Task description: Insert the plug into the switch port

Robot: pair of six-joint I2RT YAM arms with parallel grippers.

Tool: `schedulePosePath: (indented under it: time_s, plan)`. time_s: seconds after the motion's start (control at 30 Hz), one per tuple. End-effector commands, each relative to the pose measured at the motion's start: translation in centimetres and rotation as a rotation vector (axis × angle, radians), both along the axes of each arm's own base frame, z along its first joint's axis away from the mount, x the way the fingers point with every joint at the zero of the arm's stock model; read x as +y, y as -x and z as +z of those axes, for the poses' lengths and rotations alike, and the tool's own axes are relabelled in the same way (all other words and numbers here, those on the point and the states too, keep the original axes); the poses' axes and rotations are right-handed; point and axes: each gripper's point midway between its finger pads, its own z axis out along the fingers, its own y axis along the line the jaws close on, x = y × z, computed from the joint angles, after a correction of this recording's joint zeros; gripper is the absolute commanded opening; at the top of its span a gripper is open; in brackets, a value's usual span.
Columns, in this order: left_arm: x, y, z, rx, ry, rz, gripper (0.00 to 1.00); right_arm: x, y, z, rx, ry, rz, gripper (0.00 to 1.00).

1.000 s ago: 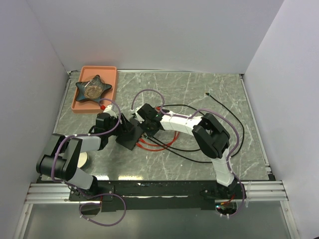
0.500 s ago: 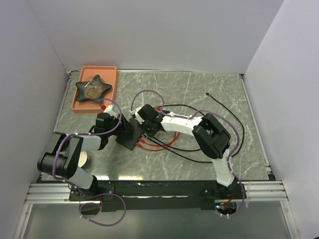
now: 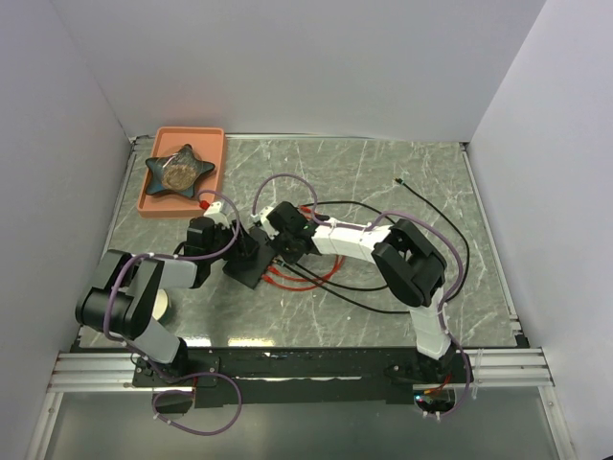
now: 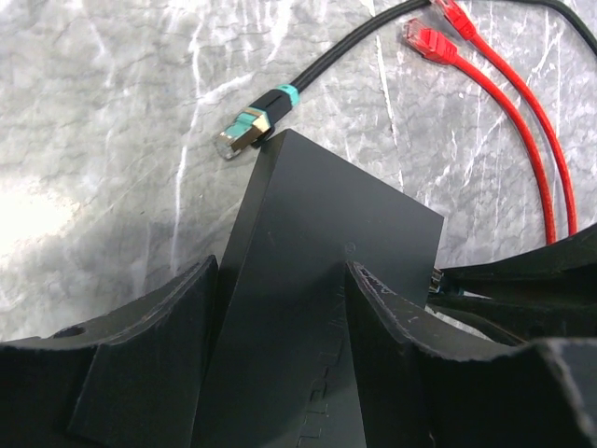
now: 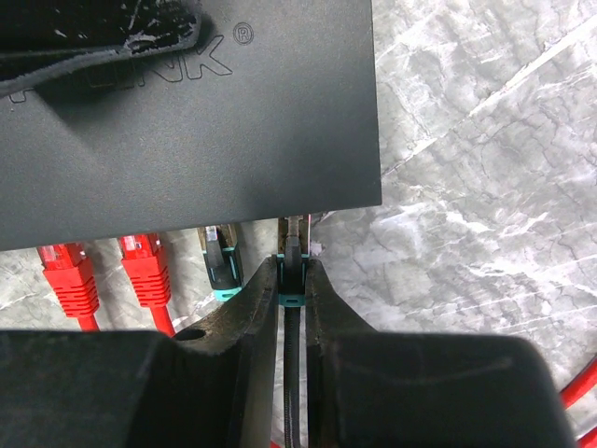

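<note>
The switch (image 3: 249, 259) is a flat matte-black box lying at the table's middle left. My left gripper (image 4: 280, 280) is closing on the switch (image 4: 322, 252), not yet gripping it. In the right wrist view my right gripper (image 5: 293, 266) is shut on the plug (image 5: 293, 280), which has a teal boot and a black cable. The plug's tip meets the switch (image 5: 233, 112) at its port edge, at the rightmost port. How deep it sits is hidden under that edge. From above, the right gripper (image 3: 281, 246) stands close against the switch's right side.
A second teal plug (image 5: 220, 266) and two red plugs (image 5: 65, 275) sit along the same port edge. A loose teal plug (image 4: 250, 123) lies past the switch's corner. Red cables (image 3: 305, 278) and black cable loops (image 3: 450, 244) lie to the right. An orange tray (image 3: 153, 199) holds a star-shaped dish (image 3: 178, 169).
The left gripper's jaws have closed partly around the switch and its arm has shifted slightly. The right gripper keeps its hold on the plug at the port edge.
</note>
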Motion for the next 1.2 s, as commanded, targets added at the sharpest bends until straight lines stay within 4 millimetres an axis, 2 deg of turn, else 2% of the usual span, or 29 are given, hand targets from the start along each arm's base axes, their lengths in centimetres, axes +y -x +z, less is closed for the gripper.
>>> schedulePosePath:
  time_s: [0.0, 0.17, 0.4, 0.87, 1.17]
  plan:
    - [-7.2, 3.8, 2.3, 0.003, 0.162, -0.321, 0.58, 5.7, -1.4, 3.5, -0.108, -0.237, 0.085, 0.0]
    - [-8.0, 4.7, 2.9, -0.01, 0.188, -0.38, 0.56, 6.1, -1.5, 3.7, -0.109, -0.253, 0.088, 0.0]
    - [-9.2, 6.4, 3.9, -0.03, 0.257, -0.497, 0.47, 6.3, -1.7, 4.4, -0.134, -0.277, 0.095, 0.0]
    - [-11.0, 9.4, 5.9, -0.094, 0.286, -0.666, 0.43, 6.9, -1.7, 5.9, -0.166, -0.335, 0.123, 0.0]
    - [-13.2, 10.9, 6.8, -0.115, 0.306, -0.766, 0.42, 7.5, -0.4, 7.4, -0.18, -0.392, 0.212, 0.0]
